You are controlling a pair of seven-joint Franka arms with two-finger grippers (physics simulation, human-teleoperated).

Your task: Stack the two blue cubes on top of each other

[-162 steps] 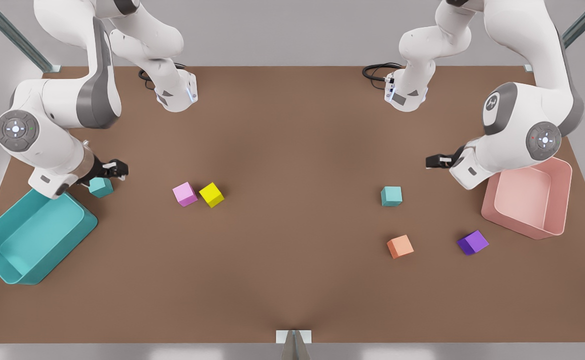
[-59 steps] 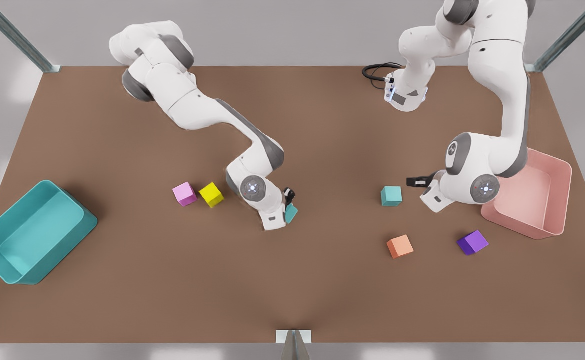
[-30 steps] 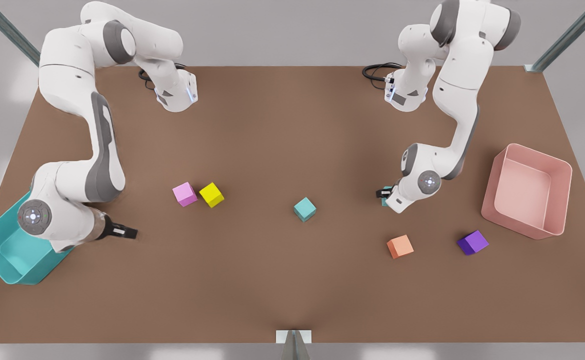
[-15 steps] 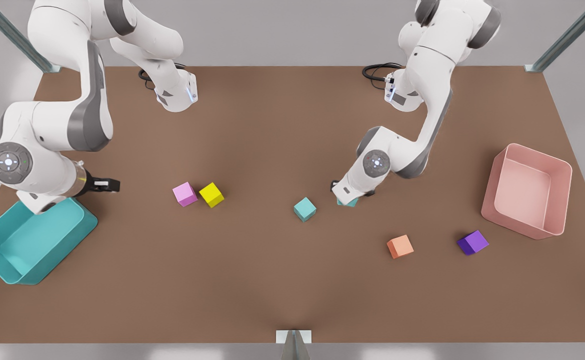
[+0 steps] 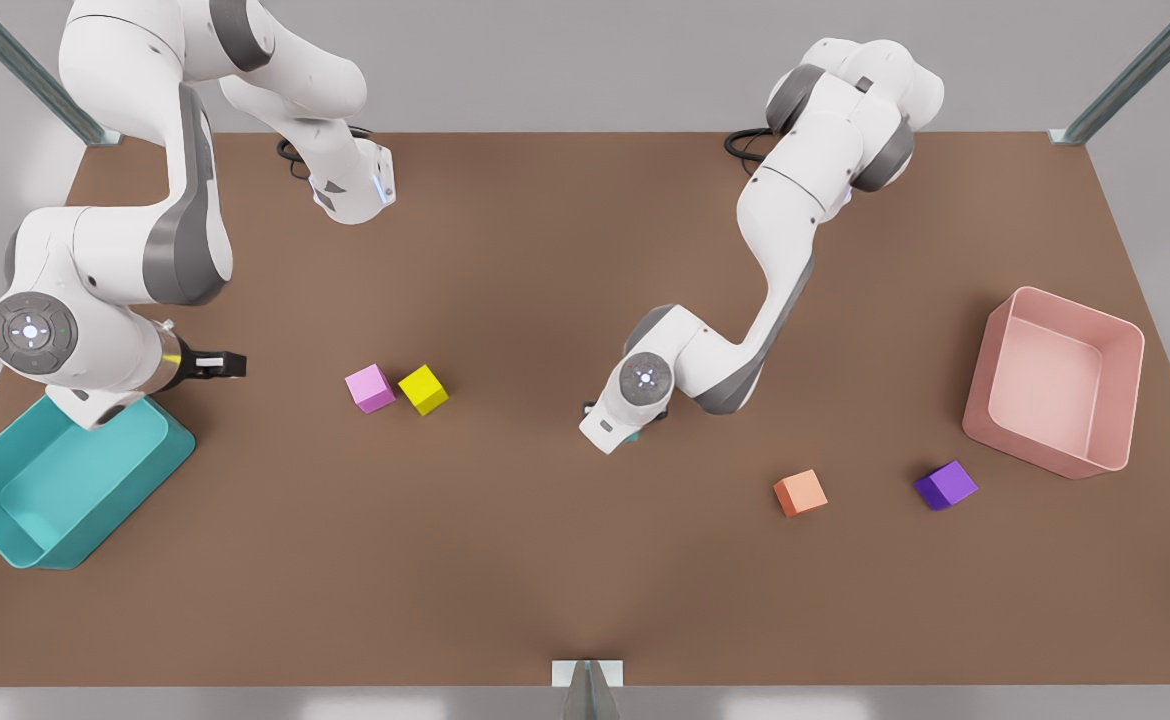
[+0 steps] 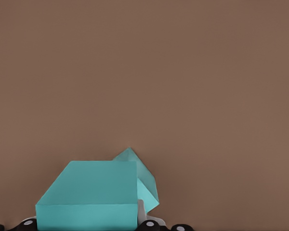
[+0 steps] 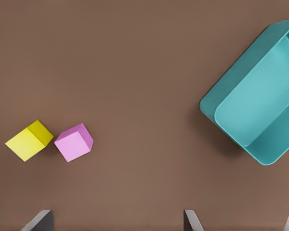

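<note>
In the left wrist view, one blue cube [image 6: 94,187] sits between the fingers of my left gripper [image 6: 86,222], which is shut on it. The second blue cube [image 6: 145,182] lies on the table just beyond and below it, turned at an angle and partly covered. In the front view, the left gripper [image 5: 607,428] is at the table's middle, on the arm from the front view's right, and its wrist hides both cubes. My right gripper [image 5: 223,365] waits open at the front view's left, above the teal bin's corner, with nothing between its fingers [image 7: 38,221].
A pink cube [image 5: 369,388] and a yellow cube [image 5: 423,389] touch, left of the middle. An orange cube [image 5: 800,492] and a purple cube [image 5: 945,485] lie at the front right. A teal bin [image 5: 5,535] stands at the left and a pink bin [image 5: 1125,400] at the right.
My left gripper has carried its blue cube toward the front view's left, and now hangs over the cube at the table's middle. The right arm has barely shifted.
</note>
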